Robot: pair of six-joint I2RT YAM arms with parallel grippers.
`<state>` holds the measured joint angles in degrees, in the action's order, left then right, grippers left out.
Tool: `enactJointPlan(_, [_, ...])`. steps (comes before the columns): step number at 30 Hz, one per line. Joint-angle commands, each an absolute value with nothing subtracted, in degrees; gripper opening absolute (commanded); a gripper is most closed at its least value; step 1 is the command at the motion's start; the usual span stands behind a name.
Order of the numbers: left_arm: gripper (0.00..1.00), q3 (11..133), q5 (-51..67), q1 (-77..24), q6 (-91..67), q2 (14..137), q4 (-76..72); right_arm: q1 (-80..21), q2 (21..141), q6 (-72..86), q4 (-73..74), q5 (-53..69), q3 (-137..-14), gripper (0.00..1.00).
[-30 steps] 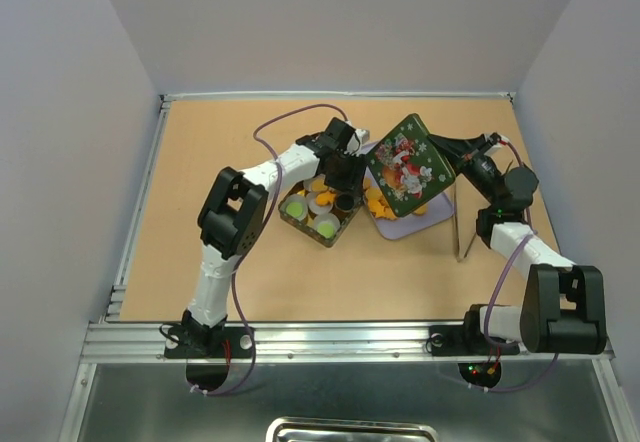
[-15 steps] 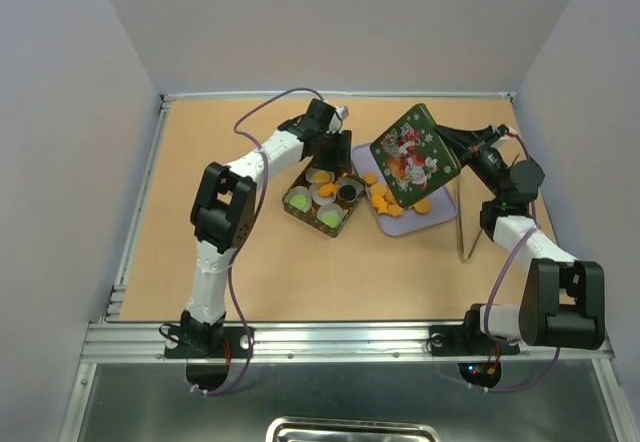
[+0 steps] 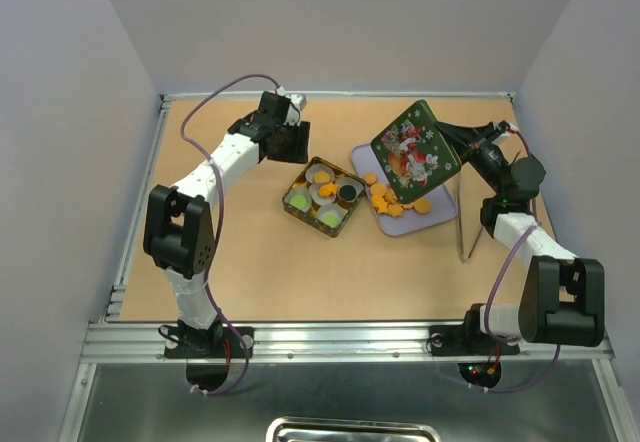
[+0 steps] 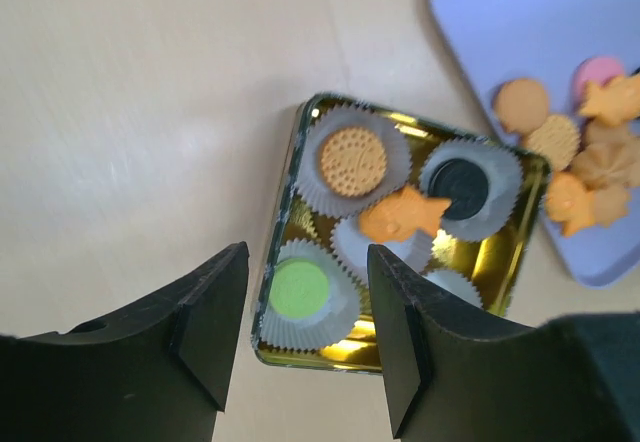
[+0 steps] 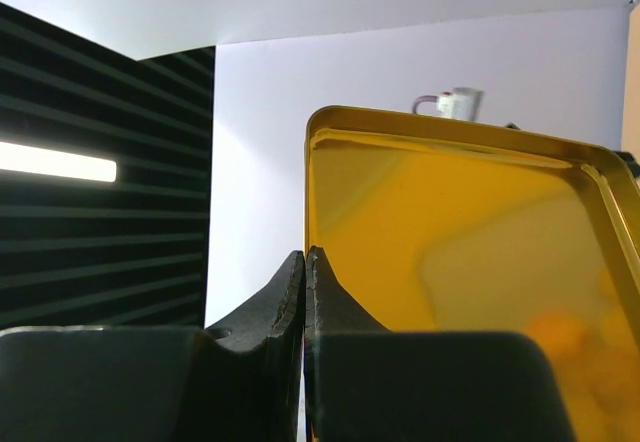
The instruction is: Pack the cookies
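A gold square tin (image 3: 322, 198) holds white paper cups with cookies: a round orange one (image 4: 352, 161), a black one (image 4: 459, 177), an orange fish-shaped one (image 4: 405, 214) and two green ones (image 4: 300, 289). More orange cookies (image 3: 385, 199) and a pink one (image 4: 598, 69) lie on a lavender tray (image 3: 418, 222). My left gripper (image 3: 287, 142) (image 4: 306, 262) is open and empty, up and left of the tin. My right gripper (image 3: 462, 148) (image 5: 305, 262) is shut on the edge of the green Christmas lid (image 3: 415, 156), held tilted above the tray; its gold inside (image 5: 450, 252) faces the wrist camera.
A thin metal stand (image 3: 461, 224) rises right of the tray, near my right arm. A raised rail (image 3: 140, 192) runs along the table's left edge, and walls close in the back and sides.
My left gripper has pulled away from above the tin, back and to the left. The right gripper lifted the lid slightly up and right, then held still.
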<state>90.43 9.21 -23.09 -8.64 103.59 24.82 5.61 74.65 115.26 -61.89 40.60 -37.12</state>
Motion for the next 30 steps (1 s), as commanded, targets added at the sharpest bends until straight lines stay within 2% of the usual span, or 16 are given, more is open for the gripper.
enactJointPlan(1, [0.61,83.86,5.54,-23.82,-5.19,103.1,27.25,5.98,72.95,141.94,-65.74,40.69,-39.2,0.01])
enactJointPlan(7, [0.61,79.28,6.06,-23.73,-6.06,103.09,24.0,5.98,70.84,142.47,-65.57,40.61,-37.18,0.01])
enactJointPlan(16, [0.58,81.82,5.54,-23.73,-6.24,107.48,21.71,5.98,68.56,142.82,-65.22,40.69,-35.33,0.0])
enactJointPlan(19, [0.48,83.14,5.8,-23.73,-5.98,109.86,21.97,5.98,68.2,142.91,-65.13,40.69,-34.98,0.0])
enactJointPlan(30, [0.33,84.46,4.83,-23.73,-10.63,110.83,21.79,5.98,67.24,142.56,-64.78,40.87,-33.58,0.0])
